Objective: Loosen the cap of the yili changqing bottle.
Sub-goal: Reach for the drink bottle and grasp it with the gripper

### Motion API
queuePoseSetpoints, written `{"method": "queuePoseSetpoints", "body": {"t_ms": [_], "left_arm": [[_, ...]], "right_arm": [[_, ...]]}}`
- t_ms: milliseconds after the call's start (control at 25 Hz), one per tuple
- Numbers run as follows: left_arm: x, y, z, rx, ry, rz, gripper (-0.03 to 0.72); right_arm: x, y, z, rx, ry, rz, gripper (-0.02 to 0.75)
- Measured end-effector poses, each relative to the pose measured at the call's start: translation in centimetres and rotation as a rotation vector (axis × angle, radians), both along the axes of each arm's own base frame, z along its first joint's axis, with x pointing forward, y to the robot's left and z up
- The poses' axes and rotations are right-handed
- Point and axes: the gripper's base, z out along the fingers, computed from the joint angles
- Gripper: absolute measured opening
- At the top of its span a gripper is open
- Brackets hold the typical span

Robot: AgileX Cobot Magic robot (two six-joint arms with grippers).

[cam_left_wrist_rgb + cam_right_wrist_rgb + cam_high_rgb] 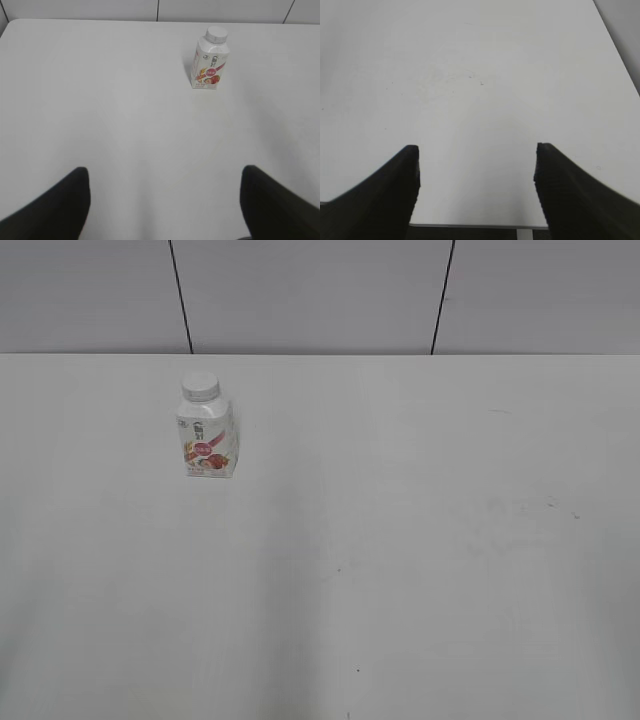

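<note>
Exterior view: squat white plastic bottle point(208, 440), round flat cap point(200, 387), upright.

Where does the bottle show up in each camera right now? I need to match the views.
Exterior view: bottle stands upright in the upper left, on the far part of the table.
Left wrist view: bottle upper right of centre, well ahead of the open left claw.
Right wrist view: not in it, only bare table beyond the open right claw.
Shared landmark: the white cap.

Slanted front view; two low wrist views
</note>
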Motion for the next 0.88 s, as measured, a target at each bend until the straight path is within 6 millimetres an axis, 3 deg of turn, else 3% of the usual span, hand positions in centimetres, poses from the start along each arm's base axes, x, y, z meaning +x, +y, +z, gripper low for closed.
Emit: {"method": "queuePoseSetpoints", "body": {"t_ms": [880], "left_arm": [[0.00,0.00,0.00,0.000,0.000,0.000,0.561]], "right_arm": [[0.00,0.00,0.00,0.000,0.000,0.000,0.564]]}}
